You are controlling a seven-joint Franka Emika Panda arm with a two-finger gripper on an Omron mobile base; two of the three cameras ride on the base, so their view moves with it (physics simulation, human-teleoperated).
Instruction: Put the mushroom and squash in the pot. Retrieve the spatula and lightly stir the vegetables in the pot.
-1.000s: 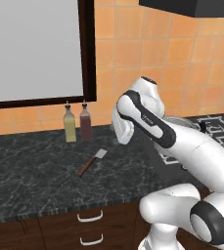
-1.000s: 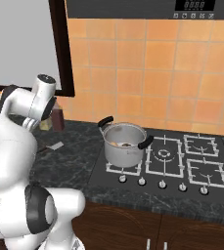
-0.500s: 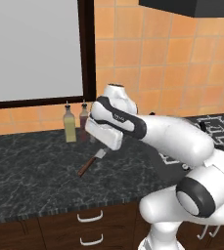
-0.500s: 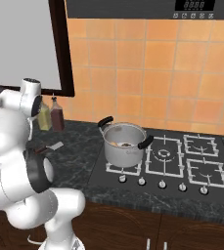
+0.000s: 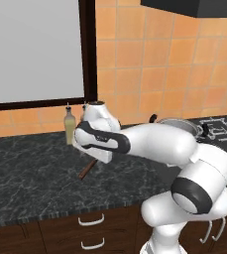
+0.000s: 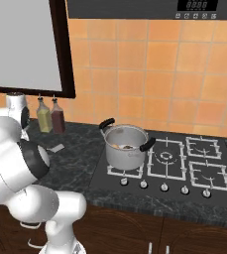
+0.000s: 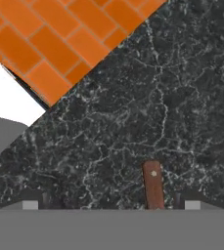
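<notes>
The spatula lies on the dark counter, its reddish-brown handle [image 5: 87, 169] sticking out from under my hand and its grey blade [image 6: 57, 147] showing past my arm. In the hand view the handle's end [image 7: 153, 184] sits between my wide-open fingers, nearer the right one. My gripper [image 7: 111, 201] hangs open just above the counter with nothing in it. The steel pot [image 6: 126, 147] stands on the stove's front-left burner. Inside it lie the pale tan squash [image 6: 119, 146] and the small dark mushroom [image 6: 131, 147].
Two bottles, an oil bottle [image 6: 44, 119] and a dark one [image 6: 58, 119], stand against the orange tiled wall right behind the spatula. A black-framed window [image 5: 87, 49] is above them. The rest of the stove [image 6: 184, 163] lies to the right of the pot.
My arm has swung left, away from the pot, and stretched out low over the spatula. The gripper stays open. Pot and spatula have not moved.
</notes>
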